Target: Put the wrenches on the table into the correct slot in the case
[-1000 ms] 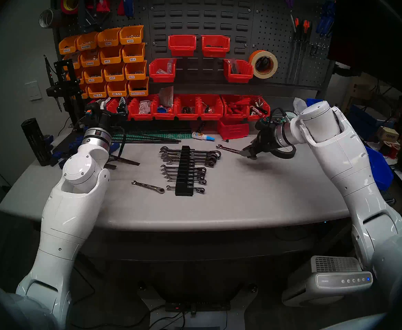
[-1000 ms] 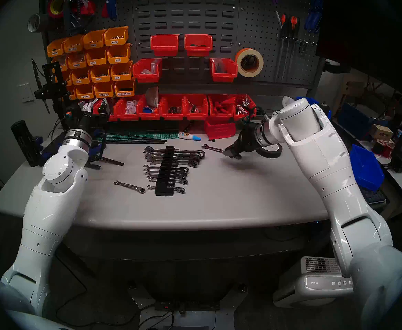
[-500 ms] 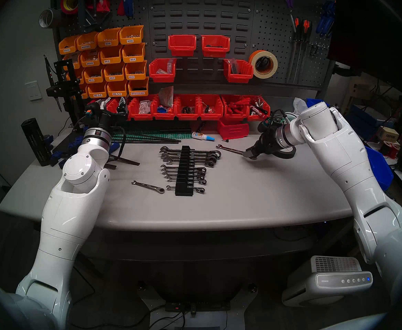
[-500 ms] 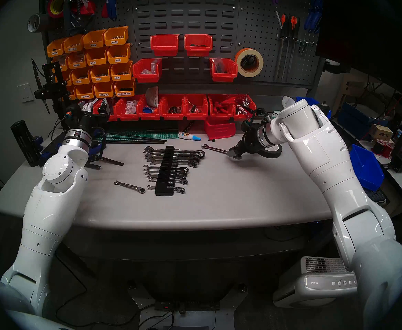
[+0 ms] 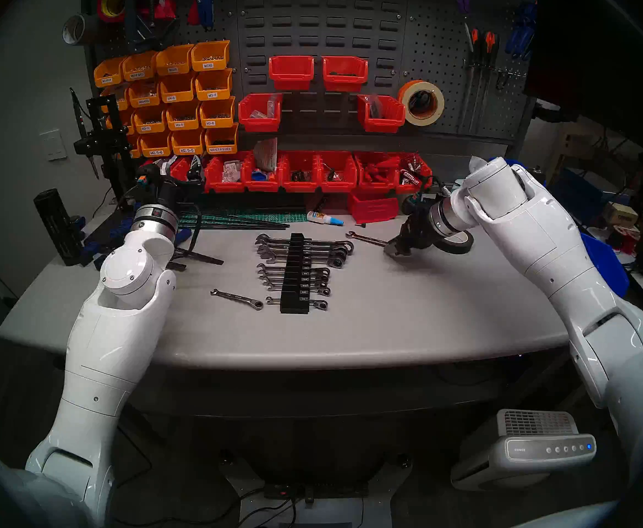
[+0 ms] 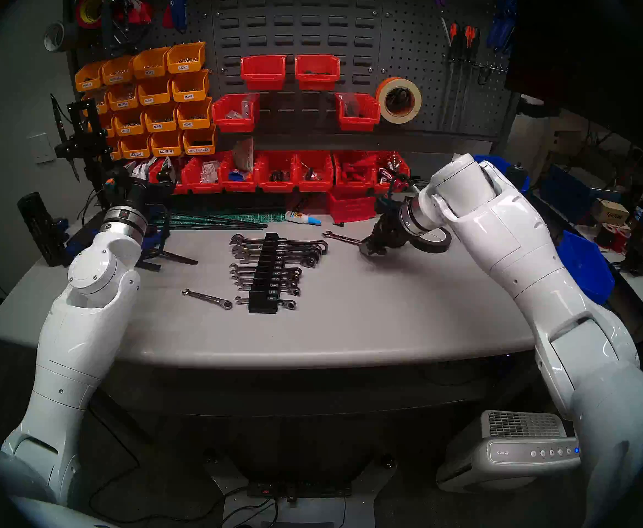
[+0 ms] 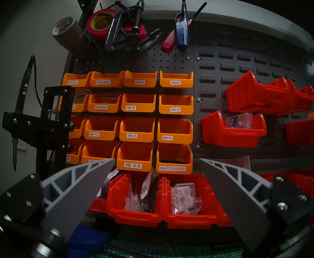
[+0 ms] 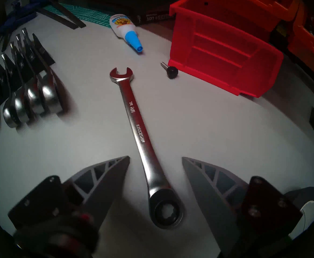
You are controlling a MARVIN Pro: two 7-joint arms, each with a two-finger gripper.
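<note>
I see the long wrench [image 8: 137, 129] flat on the worktop [image 5: 388, 317], right of the case [image 5: 294, 272]; its open jaw points toward the glue bottle, its ring end lies between my right gripper's [image 8: 156, 159] spread fingers [image 8: 111, 173], not gripped. The shorter wrench [image 5: 237, 298] lies just left of the case, ring end toward it. My left gripper [image 7: 156, 160] hangs released by the wall bins.
</note>
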